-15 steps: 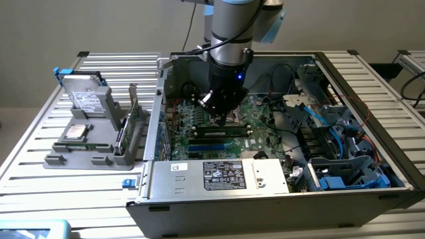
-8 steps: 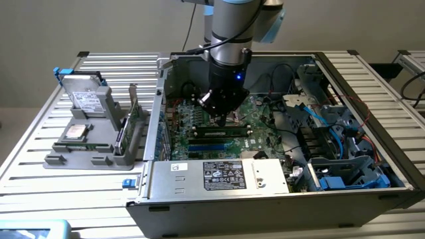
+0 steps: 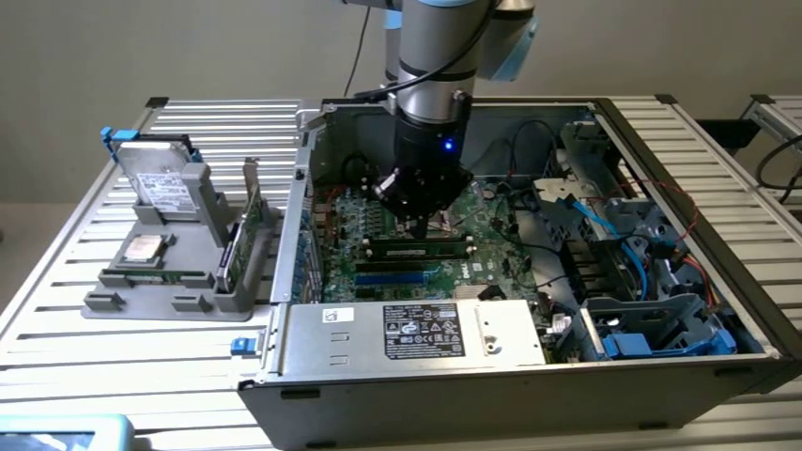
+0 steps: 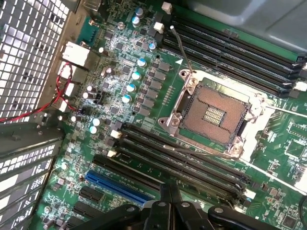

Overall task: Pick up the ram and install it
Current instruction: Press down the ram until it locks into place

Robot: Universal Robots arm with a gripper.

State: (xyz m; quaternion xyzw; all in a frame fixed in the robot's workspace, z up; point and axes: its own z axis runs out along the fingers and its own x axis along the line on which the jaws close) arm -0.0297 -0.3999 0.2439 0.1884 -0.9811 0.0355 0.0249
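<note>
the gripper (image 3: 420,224), fingers pressed together and holding nothing, hangs directly above the ram (image 3: 418,252), seated lengthwise in its motherboard slot (image 3: 470,252).

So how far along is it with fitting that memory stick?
The placement looks done: the ram lies along a slot on the motherboard. In hand: the pincer hangs right above it. Left: confirming that it is pressed fully home, which I cannot tell from here.

Gripper (image 4: 170,203) hangs over a green motherboard (image 4: 144,91) with an empty CPU socket (image 4: 213,115)
</note>
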